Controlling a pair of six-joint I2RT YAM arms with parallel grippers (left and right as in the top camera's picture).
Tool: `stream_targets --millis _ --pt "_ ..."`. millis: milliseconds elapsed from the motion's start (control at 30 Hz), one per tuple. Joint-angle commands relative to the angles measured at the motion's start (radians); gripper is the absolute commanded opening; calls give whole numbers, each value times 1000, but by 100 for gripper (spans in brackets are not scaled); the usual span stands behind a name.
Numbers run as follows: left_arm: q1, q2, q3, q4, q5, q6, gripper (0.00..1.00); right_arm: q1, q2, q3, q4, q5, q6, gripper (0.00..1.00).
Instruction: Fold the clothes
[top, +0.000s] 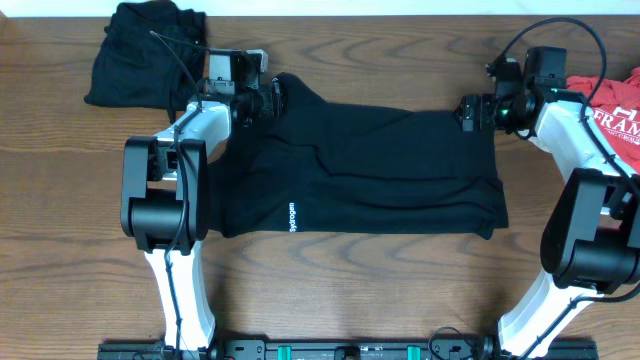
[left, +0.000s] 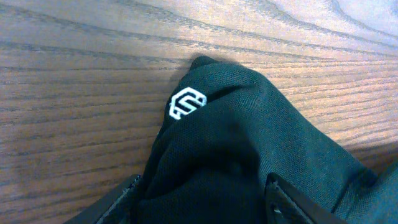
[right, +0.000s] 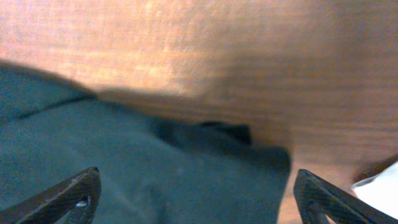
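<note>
- Black top (top: 380, 170) lies spread in the middle of the worktop (top: 380, 40), between the two arms. The hands?
- Right hand (top: 468, 110) stands wide open over the far right corner, holding nothing. Left hand (top: 272, 98) has the far left corner, beside the white logo (left: 186, 104), bunched between its fingers (left: 121, 198); if it pinches, I cannot tell.
- How to do it well?
- I think both hands should take only the corners, then lift together and carry the edge evenly, so no wrinkle comes.
- And the surface?
- Brown wood, smooth. Another black pile (top: 145, 50) and a red tee (top: 610, 110) lie at the far corners. Of the room I see almost nothing.
</note>
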Motion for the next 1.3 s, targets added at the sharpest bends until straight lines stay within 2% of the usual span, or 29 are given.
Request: stream_targets --millis 0,400,733,833,967,1267 --pt "-2 21 10 -24 -8 10 63 -24 20 -1 22 -28 -15 99" --pt "-2 21 10 -33 -8 10 58 -28 103 -1 115 -87 8 99" --pt "-2 21 10 -40 -8 10 50 -45 149 -1 126 -86 13 98" --pt "-2 21 10 -45 -8 10 43 -50 151 -1 121 -86 13 93" --pt "-2 21 10 -48 -8 10 29 -50 151 -1 122 -85 13 78" --pt "-2 21 10 -47 -8 10 6 -54 151 1 137 -85 13 58"
